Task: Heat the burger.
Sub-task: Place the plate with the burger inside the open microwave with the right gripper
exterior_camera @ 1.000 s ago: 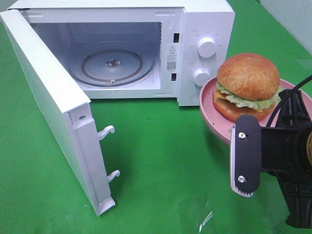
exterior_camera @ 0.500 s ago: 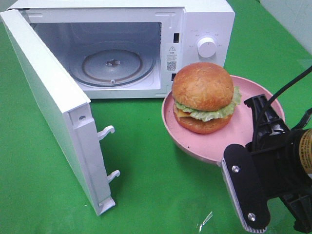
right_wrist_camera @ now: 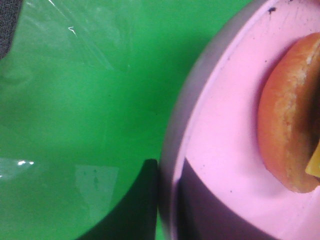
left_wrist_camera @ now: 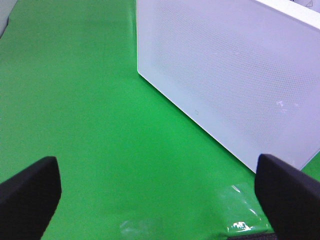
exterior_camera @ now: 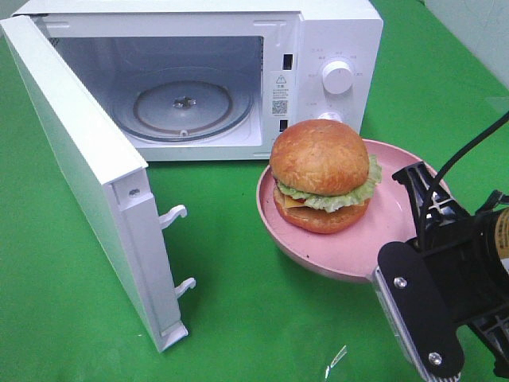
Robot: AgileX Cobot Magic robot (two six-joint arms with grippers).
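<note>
Exterior high: burger (exterior_camera: pixel 320 175) on pink plate (exterior_camera: pixel 391 227), near rim in narrow grip of right pincer (exterior_camera: pixel 388 274)

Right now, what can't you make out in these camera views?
Lower knob on the microwave: high view, mostly behind the burger.
Right claw on the pink plate: wrist view blurred; in the high view its arm covers the rim there.
Left claw: only fingertips show, cut off by the wrist view's edge.
Dial labels: too small to read.
</note>
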